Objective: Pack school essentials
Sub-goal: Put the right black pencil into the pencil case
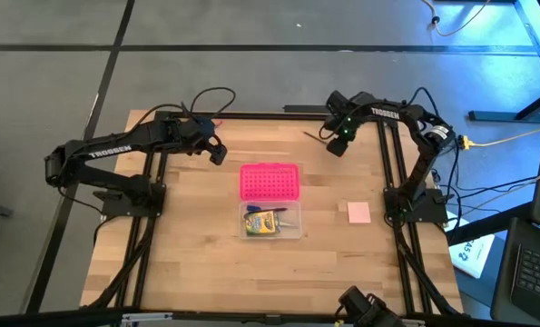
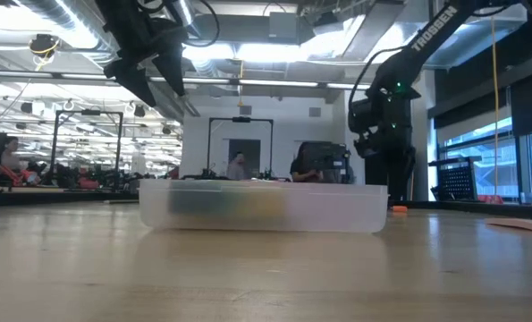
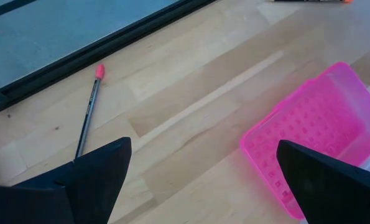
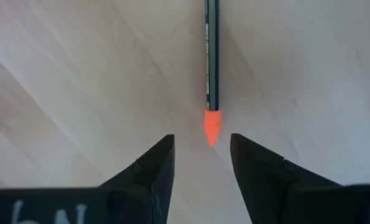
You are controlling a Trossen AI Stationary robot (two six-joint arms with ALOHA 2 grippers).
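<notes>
- Landmark: clear plastic box, roughly mid-table.
- Pink dotted lid lies flat, touching the box's far long side. In the left wrist view, lid is off to the right, partly behind the right finger.
- Crayon box sits inside the clear box, yellow-green, tilted. Something dark lies beside it in the box; can't tell what.
- In the low view the clear box is a blurred band with a dark and yellowish smear inside.
- Pale pink pad is flat on the table, to the right of the clear box, apart from it.
- Right gripper hovers beyond the lid, toward the far right corner of the table. Jaws partly apart, nothing between them.
- Right wrist view: gripper is lined up on an orange-tipped pencil; the tip sits just ahead of the gap, not inside it. No contact visible.
- Left gripper hovers beyond the lid's left end, jaws wide apart, holding nothing.
- Left wrist view: gripper looks over a second pencil, red-tipped, lying on the table near the far edge, well apart from the lid.
- People stand in the room behind the table in the low view.
</notes>
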